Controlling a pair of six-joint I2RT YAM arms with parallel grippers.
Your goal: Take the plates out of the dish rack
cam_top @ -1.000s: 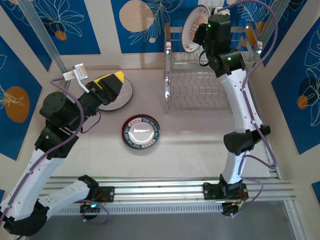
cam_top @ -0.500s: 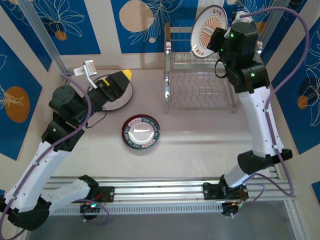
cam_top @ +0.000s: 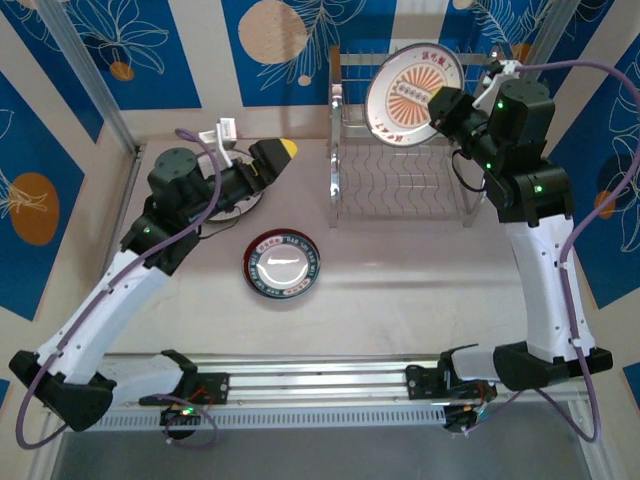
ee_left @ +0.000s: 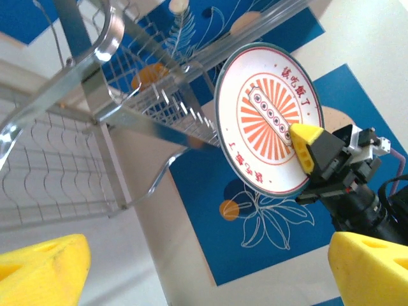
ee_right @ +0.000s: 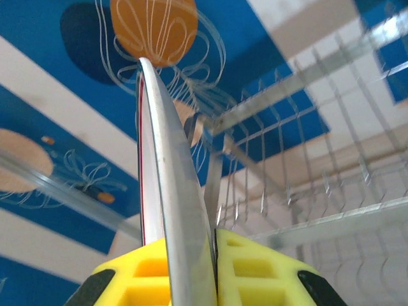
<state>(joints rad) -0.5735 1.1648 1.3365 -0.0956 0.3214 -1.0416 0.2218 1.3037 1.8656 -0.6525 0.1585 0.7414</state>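
Table point(cam_top: 400, 290): one; its bare stretch lies below and to the near left of the right gripper point(cam_top: 447, 105).
Dish rack point(cam_top: 400, 180): one, set directly beneath and just left of the right gripper, well apart from the left gripper point(cam_top: 280, 152), which is turned toward it.
Sunburst plate point(cam_top: 410, 85): one, held on edge above the rack's upper tier and tilted, its face turned to the left arm. It reaches up and to the left of the right gripper and is judged to be lifted out of the slots.
Grey plate point(cam_top: 250, 195): one counted, lying flat on the table under the left gripper. Whether more are stacked beneath cannot be told.
Dark-rimmed plate point(cam_top: 282, 265): one, flat on the table, nearer to the left gripper than to the right.
Plates counted: three.
Right gripper: its jaws are pinched on the sunburst plate's rim point(ee_right: 169, 191), one pad on each face.
Left gripper: its jaws are spread wide and nothing is held.
Relation that matters: the plate has to be carried down and to the left, away from the rack. The right arm is the nearer one.
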